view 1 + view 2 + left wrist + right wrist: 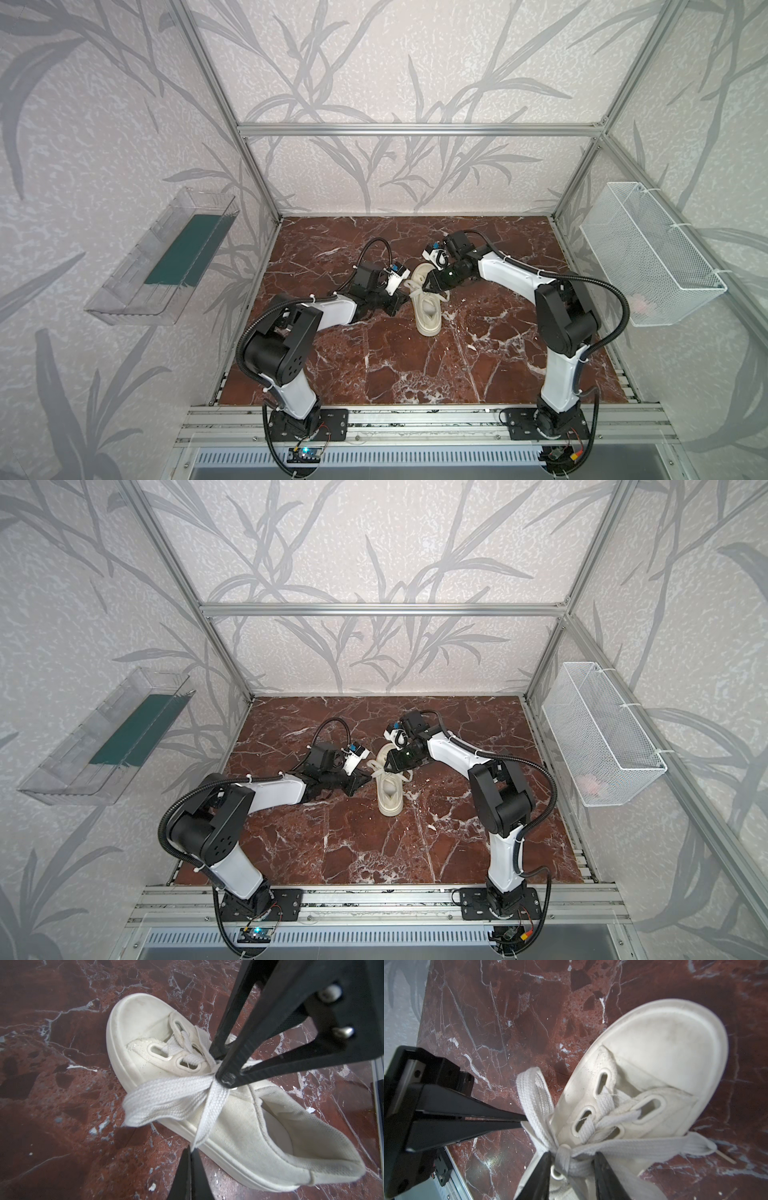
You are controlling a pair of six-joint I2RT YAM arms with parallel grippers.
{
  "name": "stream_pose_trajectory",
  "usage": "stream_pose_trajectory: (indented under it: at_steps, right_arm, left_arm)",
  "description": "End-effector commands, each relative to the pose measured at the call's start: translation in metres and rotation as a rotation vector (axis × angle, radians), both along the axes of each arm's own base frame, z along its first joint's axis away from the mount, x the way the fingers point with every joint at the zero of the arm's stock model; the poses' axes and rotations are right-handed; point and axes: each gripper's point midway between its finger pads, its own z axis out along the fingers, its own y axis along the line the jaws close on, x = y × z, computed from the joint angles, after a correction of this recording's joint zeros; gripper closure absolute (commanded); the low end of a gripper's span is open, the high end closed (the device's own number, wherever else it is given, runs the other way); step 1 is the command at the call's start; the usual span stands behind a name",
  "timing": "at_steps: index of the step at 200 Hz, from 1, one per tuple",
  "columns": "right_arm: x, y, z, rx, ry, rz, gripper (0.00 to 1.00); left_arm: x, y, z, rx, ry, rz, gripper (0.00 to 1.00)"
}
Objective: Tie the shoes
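Two grippers meet at the lacing of the sneaker, which stands sole-down on the marble tabletop, and the step in hand looks like drawing the knot snug. The left gripper sits just beside the sneaker's sole edge, level with the knot. Its jaws are pressed together on a lace strand that runs straight from the knot over the sneaker's side to that grip. The right gripper comes down over the top of the sneaker with its jaws apart, one on each side of the knot; whether they nip it or merely bracket it I cannot tell. A broad loop flops out beside the held strand, past the sneaker's sole, and a second flat band lies across the sneaker's opposite side. To do this well, I judge the pull should go outward and low, straight away from the sneaker's side, with the pinch kept hard so the flat weave does not slip. The jaws at the knot should pin the crossing without trapping the moving strand. Likely faults are the light sneaker skidding or tipping toward the pull, or the loop being dragged back through the knot, so the pull should stop once the knot seats on the sneaker's eyelet row.
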Motion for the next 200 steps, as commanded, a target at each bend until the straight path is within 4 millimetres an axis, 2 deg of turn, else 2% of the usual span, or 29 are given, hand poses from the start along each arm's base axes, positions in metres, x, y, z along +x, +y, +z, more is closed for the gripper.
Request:
stream_pose_trajectory:
  at_steps: [1,145,200]
  right_arm:
    - [-0.005,-0.004,-0.008,-0.034,0.018,-0.004,0.64]
    - [-0.004,-0.006,-0.008,-0.047,0.011,-0.005,0.64]
    - [-0.005,-0.001,0.001,-0.023,0.001,0.003,0.63]
  left_arm:
    - [-0.003,0.008,0.002,0.029,-0.012,0.016,1.0]
    - [0.003,0.044,-0.014,0.147,0.023,0.164,1.0]
    - [-0.001,0.039,-0.013,0.128,0.037,0.129,1.0]
